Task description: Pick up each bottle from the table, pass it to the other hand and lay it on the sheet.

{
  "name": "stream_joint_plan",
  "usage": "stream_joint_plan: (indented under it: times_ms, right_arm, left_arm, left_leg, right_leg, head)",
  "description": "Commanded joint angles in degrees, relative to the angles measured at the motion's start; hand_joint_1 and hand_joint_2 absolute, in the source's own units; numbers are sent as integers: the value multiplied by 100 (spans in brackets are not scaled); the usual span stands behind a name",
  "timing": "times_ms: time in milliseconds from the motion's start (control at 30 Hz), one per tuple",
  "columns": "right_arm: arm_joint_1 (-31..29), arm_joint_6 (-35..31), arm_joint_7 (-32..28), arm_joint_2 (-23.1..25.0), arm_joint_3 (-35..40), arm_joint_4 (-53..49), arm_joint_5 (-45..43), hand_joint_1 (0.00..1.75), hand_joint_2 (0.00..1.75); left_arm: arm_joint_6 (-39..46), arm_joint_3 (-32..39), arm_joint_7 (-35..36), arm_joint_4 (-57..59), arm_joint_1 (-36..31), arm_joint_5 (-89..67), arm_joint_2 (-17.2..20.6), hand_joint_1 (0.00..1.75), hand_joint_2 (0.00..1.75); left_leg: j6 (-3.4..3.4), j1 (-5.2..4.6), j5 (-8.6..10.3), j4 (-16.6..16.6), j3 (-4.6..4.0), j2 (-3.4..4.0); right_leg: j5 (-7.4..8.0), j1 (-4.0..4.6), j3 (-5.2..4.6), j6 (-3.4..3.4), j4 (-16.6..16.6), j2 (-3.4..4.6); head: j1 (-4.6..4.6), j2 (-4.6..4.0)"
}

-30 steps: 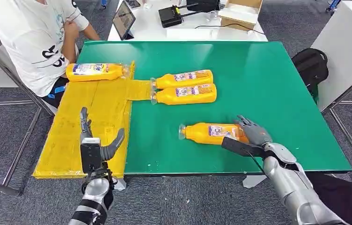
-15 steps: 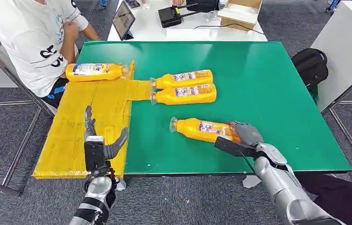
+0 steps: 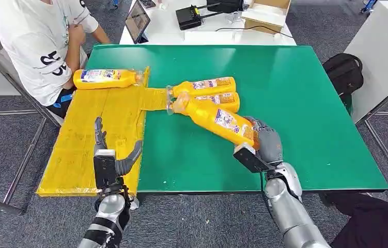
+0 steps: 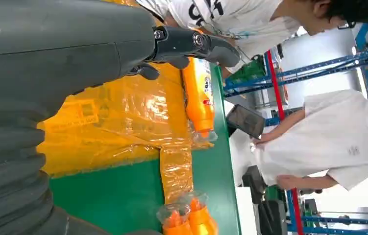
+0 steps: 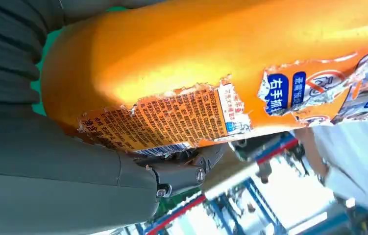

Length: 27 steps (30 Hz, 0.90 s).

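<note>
Since the earlier frames, the held bottle (image 3: 216, 119) has risen off the green table (image 3: 305, 93), tilted, cap toward two bottles (image 3: 204, 95) lying by the yellow sheet (image 3: 86, 139). Head view: right hand (image 3: 263, 144) grips its base; left hand (image 3: 110, 157) hovers over the sheet, fingers spread, holding nothing; another bottle (image 3: 106, 78) lies on the sheet. Left wrist view: fingers (image 4: 191, 41) extended above the sheet. Right wrist view: orange body, torn label (image 5: 191, 115), clasped.

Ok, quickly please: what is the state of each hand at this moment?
Left hand: open, holding nothing, fingers apart above the yellow sheet.
Right hand: closed around the base end of an orange bottle, lifted off the green table.
</note>
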Motion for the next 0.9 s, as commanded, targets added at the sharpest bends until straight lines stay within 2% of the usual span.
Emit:
stream_joint_plan:
  times_ms: [33, 100, 200, 600, 700, 800, 900]
  right_arm:
    - [953, -831, -791, 862, -1241, -2466, -1093, 175, 175]
    - [1166, -920, -903, 971, -1341, -2879, -1293, 175, 175]
    - [1486, -1022, -1117, 1121, -1462, -3332, -1533, 175, 175]
    - [1523, -1015, -1129, 1130, -1455, -3320, -1536, 175, 175]
    - [1757, -652, -1363, 1216, -1211, -3299, -1461, 175, 175]
    - [2008, -393, -1526, 1431, -836, -3160, -1267, 175, 175]
    - [2065, -417, -1526, 1505, -323, -2704, -1219, 175, 175]
  left_arm:
    - [-290, 22, 19, 564, -188, 322, -78, 0, 175]
    - [-431, 52, 19, 614, -182, 406, -115, 0, 175]
    - [-1091, 114, 19, 696, -99, 594, -229, 0, 175]
    - [-1077, 102, 19, 677, -73, 579, -248, 0, 175]
    - [-2579, -84, 57, 782, 23, 1109, -323, 0, 175]
    - [-3303, -596, 273, 256, 329, 1222, -328, 0, 175]
    - [-3724, -897, 380, -222, 545, 1284, -321, 0, 175]
  left_leg:
    - [6, -6, -5, -3, 13, -8]
    - [8, -6, -16, -1, 29, -21]
    - [4, -7, -9, -4, 15, -21]
    - [7, -5, -10, -4, 16, -4]
    - [9, -4, -16, -5, 30, -2]
    - [9, -4, -23, -8, 44, -9]
    - [5, -3, -18, -4, 20, 8]
  right_leg:
    - [-10, -3, 15, -12, 1, -15]
    - [-24, -2, 35, -23, 4, -31]
    - [-15, -3, 20, -16, 0, -29]
    - [-7, -1, 15, -11, -6, -14]
    - [-12, 1, 29, -16, -8, -14]
    - [-22, 3, 45, -20, -10, -22]
    - [-10, 1, 16, -13, -5, 0]
  head:
    - [2, 0]
    - [2, 0]
    - [2, 0]
    - [2, 0]
    - [0, 0]
    - [2, 0]
    - [2, 0]
